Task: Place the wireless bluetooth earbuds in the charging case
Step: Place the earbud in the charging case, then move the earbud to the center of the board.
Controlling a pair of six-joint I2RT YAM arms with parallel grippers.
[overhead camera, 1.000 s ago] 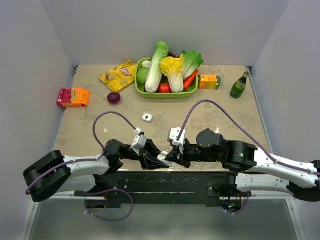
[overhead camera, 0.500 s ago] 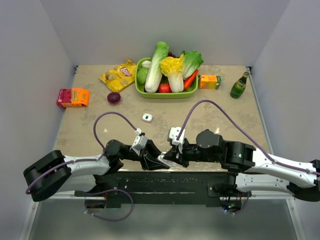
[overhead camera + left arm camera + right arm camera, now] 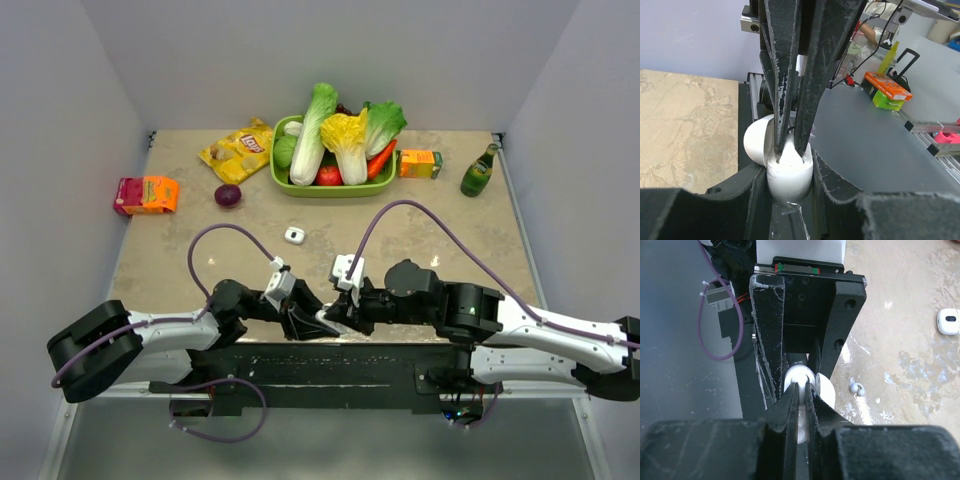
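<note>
Pincers nose to nose at the table's near edge

Up close, the right gripper [image 3: 802,390] has its two thin, scuffed black fingers squeezed together on a sliver of glossy white, an earbud [image 3: 790,158]. The tips are pushed down into the mouth of the charging case [image 3: 789,186]. That case is a smooth white egg-shaped shell, its round lid [image 3: 756,142] hinged back to one side. The left gripper [image 3: 300,322] clamps the shell from both sides between chunkier matte black fingers with rough, chalky edges. Both grippers are held high over the dark front rail [image 3: 300,360], arms stretched toward one another.

Below them, on the mottled beige stone-look table [image 3: 440,215], lies a loose earbud [image 3: 856,388]: tiny, white and shiny, with a bulb and a short curved stem. Farther out rests a rounded white pod [image 3: 294,235] with a dark spot. At the far side, a green basket [image 3: 281,170] is heaped with vegetables.
</note>
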